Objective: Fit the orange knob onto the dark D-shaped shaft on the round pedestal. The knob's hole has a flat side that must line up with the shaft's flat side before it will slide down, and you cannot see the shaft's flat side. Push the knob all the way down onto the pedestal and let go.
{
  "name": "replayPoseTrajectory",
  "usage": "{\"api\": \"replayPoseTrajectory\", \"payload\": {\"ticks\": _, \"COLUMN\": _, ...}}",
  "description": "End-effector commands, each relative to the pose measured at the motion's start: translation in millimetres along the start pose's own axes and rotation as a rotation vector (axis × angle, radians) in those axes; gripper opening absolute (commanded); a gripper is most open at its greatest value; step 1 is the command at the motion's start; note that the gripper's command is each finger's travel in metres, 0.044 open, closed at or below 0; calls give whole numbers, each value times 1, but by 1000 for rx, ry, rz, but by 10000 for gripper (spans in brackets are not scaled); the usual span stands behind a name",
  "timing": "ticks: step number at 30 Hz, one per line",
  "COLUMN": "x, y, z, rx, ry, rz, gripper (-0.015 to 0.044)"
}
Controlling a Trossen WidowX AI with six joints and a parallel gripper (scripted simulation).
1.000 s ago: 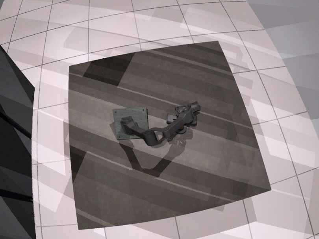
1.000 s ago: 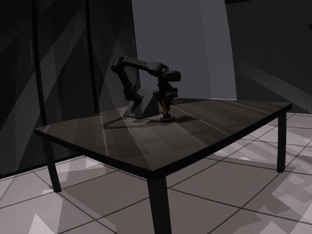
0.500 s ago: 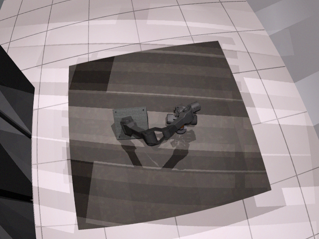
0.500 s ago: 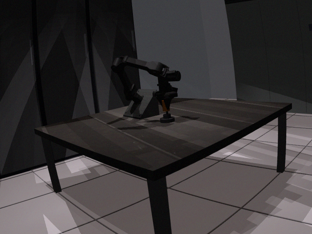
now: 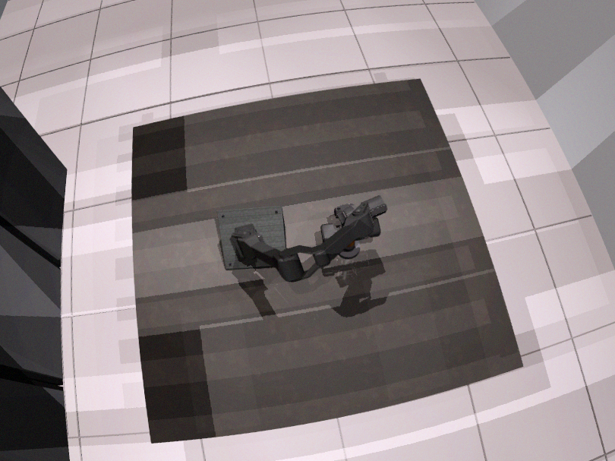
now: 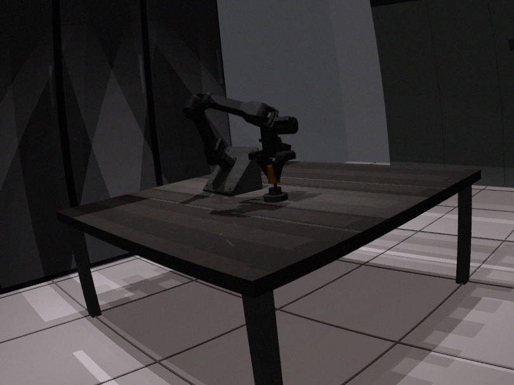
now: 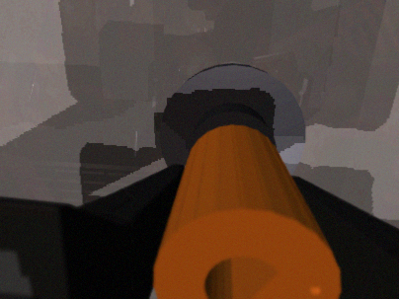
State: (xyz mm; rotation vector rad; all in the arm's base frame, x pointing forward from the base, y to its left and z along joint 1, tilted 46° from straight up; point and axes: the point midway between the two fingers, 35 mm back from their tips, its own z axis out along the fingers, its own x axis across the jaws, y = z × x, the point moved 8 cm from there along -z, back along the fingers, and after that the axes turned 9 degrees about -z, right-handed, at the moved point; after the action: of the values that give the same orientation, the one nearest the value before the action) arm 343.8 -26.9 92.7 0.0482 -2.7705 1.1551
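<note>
- The counter carries the round pedestal; pushes should run straight down towards it.
- The arm reaches over the pedestal; keep its wrist steady sideways and turn only about the vertical.
- The hand is closed on the orange knob, above the pedestal; keep that grip until it seats.
- The dark shaft shows between knob and pedestal; whether its tip is inside, I cannot tell.
- The hole must match an unseen flat: probably press lightly, twist slowly, push fully once it drops, then release.
</note>
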Motion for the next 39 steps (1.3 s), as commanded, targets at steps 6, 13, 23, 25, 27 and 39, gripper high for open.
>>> {"api": "replayPoseTrajectory", "payload": {"ticks": 6, "x": 0, "y": -1, "z": 0, "rx": 2, "ry": -2, "rz": -7, "gripper": 0}}
{"api": "replayPoseTrajectory", "payload": {"ticks": 13, "x": 0, "y": 0, "z": 1, "rx": 2, "ry": -2, "rz": -7, "gripper": 0}}
{"api": "replayPoseTrajectory", "payload": {"ticks": 23, "x": 0, "y": 0, "z": 1, "rx": 2, "ry": -2, "rz": -7, "gripper": 0}}
{"api": "replayPoseTrajectory", "payload": {"ticks": 25, "x": 0, "y": 0, "z": 2, "rx": 2, "ry": -2, "rz": -7, "gripper": 0}}
{"api": "replayPoseTrajectory", "payload": {"ticks": 27, "x": 0, "y": 0, "z": 2, "rx": 2, "ry": -2, "rz": -7, "gripper": 0}}
{"api": "replayPoseTrajectory", "payload": {"ticks": 39, "x": 0, "y": -1, "z": -3, "rx": 2, "ry": -1, "rz": -158, "gripper": 0}}
